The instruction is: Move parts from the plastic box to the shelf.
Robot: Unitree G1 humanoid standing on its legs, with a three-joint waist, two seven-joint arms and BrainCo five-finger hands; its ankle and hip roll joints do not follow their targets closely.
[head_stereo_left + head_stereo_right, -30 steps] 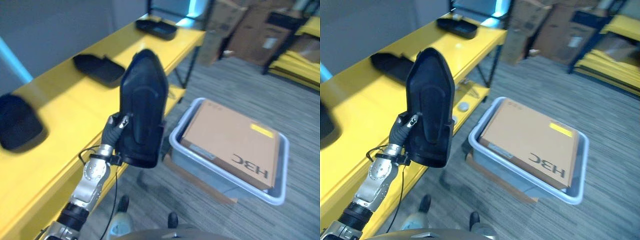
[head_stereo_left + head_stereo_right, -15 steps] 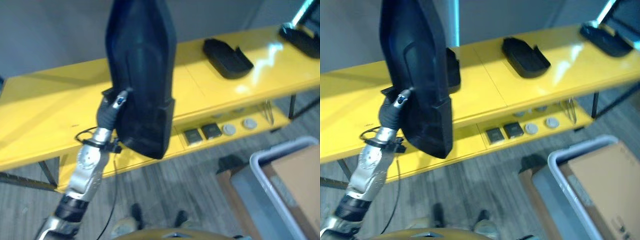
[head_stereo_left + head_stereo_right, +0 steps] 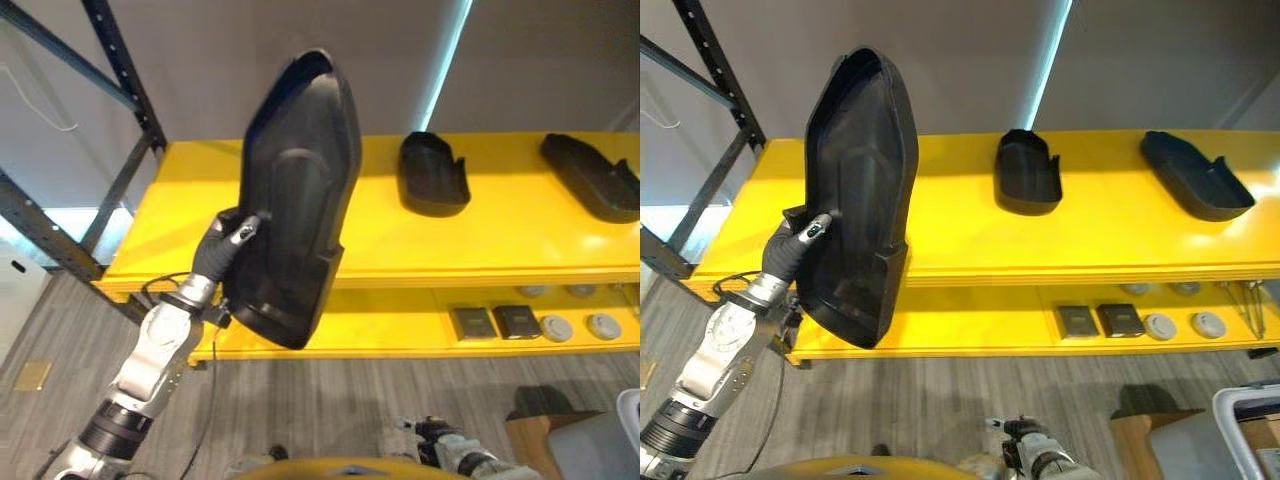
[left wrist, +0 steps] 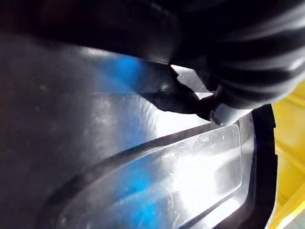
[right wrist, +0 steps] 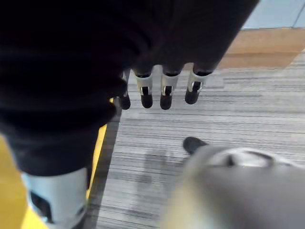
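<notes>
Gripping black part [image 3: 295, 200] upright (narrow end up), left hand [image 3: 222, 252], yellow shelf [image 3: 500, 235] behind

Both eye views look down from the head onto the same yellow shelf [image 3: 520, 235] from slightly offset spots, the left wrist view sits hard against the black part [image 4: 143, 167], the right wrist view faces the floor [image 5: 248, 119].

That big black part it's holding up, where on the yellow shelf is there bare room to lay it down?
The widest bare patch of the yellow shelf lies between its left end by the rack post and the middle black part, behind the held black part in the left hand. The right stretch, between the middle and far right black part, is tighter.
</notes>
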